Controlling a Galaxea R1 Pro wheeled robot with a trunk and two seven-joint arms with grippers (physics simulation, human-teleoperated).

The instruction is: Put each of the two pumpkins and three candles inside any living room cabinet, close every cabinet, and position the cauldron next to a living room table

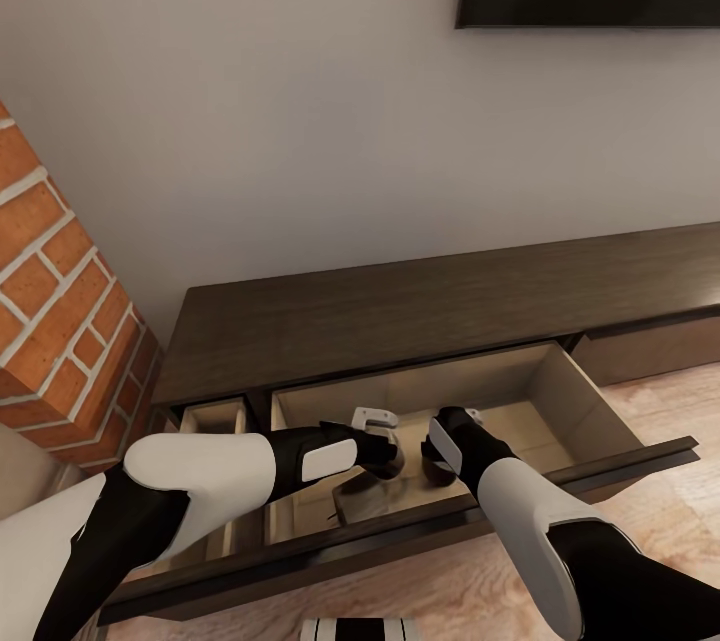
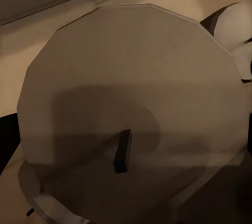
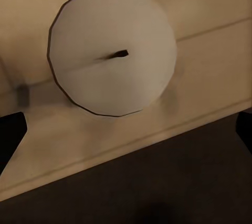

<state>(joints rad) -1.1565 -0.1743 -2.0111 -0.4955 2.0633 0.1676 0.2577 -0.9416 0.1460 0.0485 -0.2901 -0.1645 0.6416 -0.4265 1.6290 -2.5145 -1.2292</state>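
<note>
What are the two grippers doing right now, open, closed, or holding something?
Left gripper: over a candle in the open cabinet drawer; open or shut cannot be told.
Right gripper: open above another candle, not gripping it.

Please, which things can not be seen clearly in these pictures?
- Left claw: jaw state unclear; head view, arm covers it.
- Candle sides: left wrist view, its wide top hides them.
- Cabinet: right end cut by frame edge, head view.
- Second candle: height hidden, seen from above.
</note>
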